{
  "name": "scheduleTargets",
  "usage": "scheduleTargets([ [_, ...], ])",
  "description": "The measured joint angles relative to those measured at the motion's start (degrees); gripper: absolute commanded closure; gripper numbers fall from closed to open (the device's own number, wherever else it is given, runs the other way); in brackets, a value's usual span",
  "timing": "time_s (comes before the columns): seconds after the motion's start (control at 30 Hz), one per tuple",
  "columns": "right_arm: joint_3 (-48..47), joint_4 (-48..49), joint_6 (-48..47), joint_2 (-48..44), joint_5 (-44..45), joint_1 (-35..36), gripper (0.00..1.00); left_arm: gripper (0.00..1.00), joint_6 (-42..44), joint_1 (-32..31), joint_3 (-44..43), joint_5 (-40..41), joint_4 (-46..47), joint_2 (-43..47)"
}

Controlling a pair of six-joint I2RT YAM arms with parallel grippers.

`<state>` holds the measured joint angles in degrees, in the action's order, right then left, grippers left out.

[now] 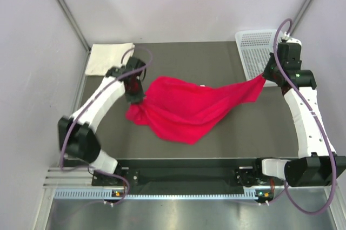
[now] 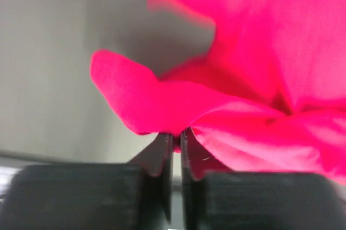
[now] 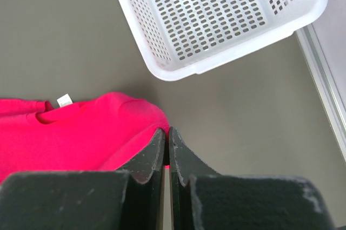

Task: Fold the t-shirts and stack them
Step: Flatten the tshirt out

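Overhead, the red shirt (image 1: pixel 186 106) is drawn out across the middle of the dark table (image 1: pixel 216 57) between the two arms. The left claw (image 1: pixel 135 98) is clamped on its left end, where the cloth bunches into a wad just below the claw. The right claw (image 1: pixel 264 78) is clamped on the right end, which is pulled to a narrow point just beside the white basket (image 1: pixel 254 52) in the far right corner. The cream shirt (image 1: pixel 110 57) lies flat and folded in the far left corner, well apart from the red one.

From the left wrist, the left claw (image 2: pixel 177 135) has its dark jaws nearly together, with a fold of the red shirt (image 2: pixel 243 79) pinched at their tips. The cloth billows up and to the right and fills most of the view.

From the right wrist, the right claw (image 3: pixel 166 133) is closed to a thin slit on the rim of the red shirt (image 3: pixel 81 127). The shirt spreads to the left, and a small white label (image 3: pixel 64 100) shows at its neckline. The basket (image 3: pixel 216 19) sits on the table (image 3: pixel 81 35) beyond the claw, apart from the cloth.
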<state>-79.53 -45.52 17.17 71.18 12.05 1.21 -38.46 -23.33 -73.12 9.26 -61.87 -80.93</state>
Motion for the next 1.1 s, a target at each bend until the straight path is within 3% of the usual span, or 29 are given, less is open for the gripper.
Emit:
scheduleTargets([
  [0.03, 0.0, -0.1, 0.0, 0.0, -0.2, 0.0, 1.00, 0.72, 1.7, 2.1, -3.1, -0.3, 1.1, -4.5],
  [0.17, 0.0, -0.2, 0.0, 0.3, -0.9, 0.2, 1.00, 0.47, 8.1, 7.4, -20.6, 2.3, 1.2, -22.5],
  [0.3, 0.0, -0.3, 0.0, 0.4, -2.1, 0.3, 1.00, 0.48, 11.2, 8.2, -24.8, 3.4, 2.4, -25.5],
  [0.47, 0.9, 0.3, -0.1, 0.3, -2.8, 0.5, 1.00, 0.52, 11.6, 6.6, -11.7, -2.8, 4.8, -13.3],
  [0.53, 1.8, 0.3, -0.1, 0.3, -3.2, 0.5, 1.00, 0.46, 11.1, 4.7, -4.5, -6.8, 5.0, -7.1],
  [0.6, 2.8, 0.5, -0.1, 0.2, -4.0, 0.5, 1.00, 0.34, 9.9, 1.6, 3.0, -10.2, 6.0, -1.4],
  [0.77, 5.9, 1.3, -0.1, -1.6, -6.3, 0.5, 1.00, 0.23, 6.3, -5.0, 15.8, -18.3, 11.3, 7.7],
  [0.93, 6.8, 1.4, 0.0, -3.6, -7.8, 0.5, 1.00, 0.26, 3.0, -5.2, 20.2, -22.7, 16.9, 7.8],
  [1.1, 7.1, 1.4, 0.0, -5.5, -8.7, 0.5, 1.00, 0.37, 2.4, -5.2, 21.0, -23.8, 22.7, 2.4],
])
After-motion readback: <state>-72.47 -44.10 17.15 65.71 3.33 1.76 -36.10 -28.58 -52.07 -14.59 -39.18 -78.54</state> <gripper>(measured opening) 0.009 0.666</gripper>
